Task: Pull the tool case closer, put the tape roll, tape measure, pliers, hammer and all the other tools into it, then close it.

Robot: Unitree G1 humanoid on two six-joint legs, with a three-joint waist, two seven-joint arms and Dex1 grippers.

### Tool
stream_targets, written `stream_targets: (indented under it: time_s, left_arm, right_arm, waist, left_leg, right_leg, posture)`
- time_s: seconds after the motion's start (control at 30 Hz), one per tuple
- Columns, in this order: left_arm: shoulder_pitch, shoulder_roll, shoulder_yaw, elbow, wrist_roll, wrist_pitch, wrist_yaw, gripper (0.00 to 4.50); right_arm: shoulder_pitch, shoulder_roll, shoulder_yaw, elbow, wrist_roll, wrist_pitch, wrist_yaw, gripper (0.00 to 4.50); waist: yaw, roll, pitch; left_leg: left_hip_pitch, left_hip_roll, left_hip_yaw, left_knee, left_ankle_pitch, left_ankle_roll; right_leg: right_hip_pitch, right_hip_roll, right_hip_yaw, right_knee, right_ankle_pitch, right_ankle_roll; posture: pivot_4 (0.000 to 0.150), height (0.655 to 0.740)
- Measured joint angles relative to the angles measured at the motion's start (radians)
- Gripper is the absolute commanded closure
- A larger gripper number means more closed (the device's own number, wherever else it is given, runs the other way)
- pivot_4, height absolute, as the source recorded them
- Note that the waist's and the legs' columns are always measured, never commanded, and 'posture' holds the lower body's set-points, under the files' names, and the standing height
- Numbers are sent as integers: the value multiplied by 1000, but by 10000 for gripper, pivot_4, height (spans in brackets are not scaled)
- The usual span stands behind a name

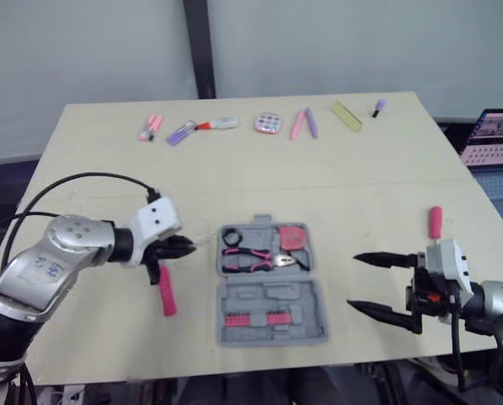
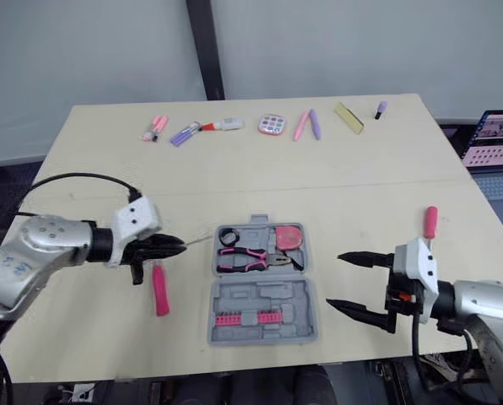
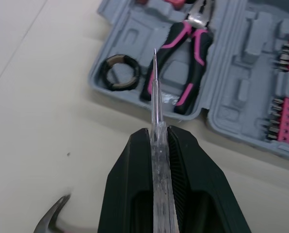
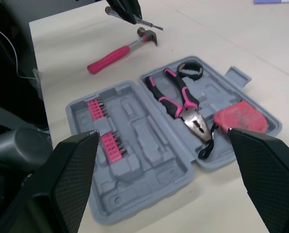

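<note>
Pale wooden table [image 1: 361, 194] before a grey backdrop. I log the tool case [image 1: 306, 295] lying open and flat near the front edge, between the two arms, so I judge the pull-closer step done.

Packed so far:
- The tape roll [image 1: 231, 237] is in the far half of the case, at its left end.
- The pliers [image 1: 251, 260] are seated in their moulded slot.
- The tape measure [image 1: 294, 237] is at the right end of the same half.
- The near half carries a row of pink bits [image 1: 256, 319].

Outstanding:
- The hammer [image 1: 166, 291] lies on the table just left of the case, outside it.
- A pink-handled tool [image 1: 435, 221], whose kind I cannot tell, lies on the table to the right, well apart from the case.
- The lid is not yet closed.

By my estimate the task is a little past halfway.

Left gripper [image 3: 157, 133]: its fingers are clamped on the clear handle of a slim screwdriver [image 3: 156, 97]. The shaft points toward the case, with its tip near the tape roll corner. I judge this tool to be on its way in. The gripper hangs above the hammer's head end without touching it.

Right gripper [image 1: 353, 281]: its fingers are spread wide and hold nothing. It hovers to the right of the case, with the tips aimed at it and touching no object.
</note>
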Motion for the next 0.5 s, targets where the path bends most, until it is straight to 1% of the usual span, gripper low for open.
stream_targets:
  time_s: [0.1, 0.27, 0.5]
  left_arm:
    - [-56, -14, -63, -1, 31, 4, -48, 44630]
    - [-166, -108, -151, 2, 80, 16, -76, 44630]
    - [-209, -203, -228, 0, 122, 60, -83, 44630]
  right_arm:
    - [32, -14, -17, 0, -2, -15, 23, 0]
    - [48, -16, -33, 0, -2, -20, 27, 0]
    - [85, -16, -43, -2, -10, -21, 30, 0]
  waist:
    - [-1, 0, 0]
    - [1, -1, 1]
    - [0, -1, 1]
  left_leg:
    - [0, 0, 0, 1, 0, 0]
    - [0, 0, 0, 1, 0, 0]
    - [0, 0, 0, 2, 0, 1]
  right_leg:
    - [0, 0, 0, 0, 0, 0]
    - [0, 0, 0, 1, 0, 0]
    - [0, 0, 0, 1, 0, 1]
  posture:
    - [1500, 7400]
    - [1500, 7400]
    - [1500, 7400]
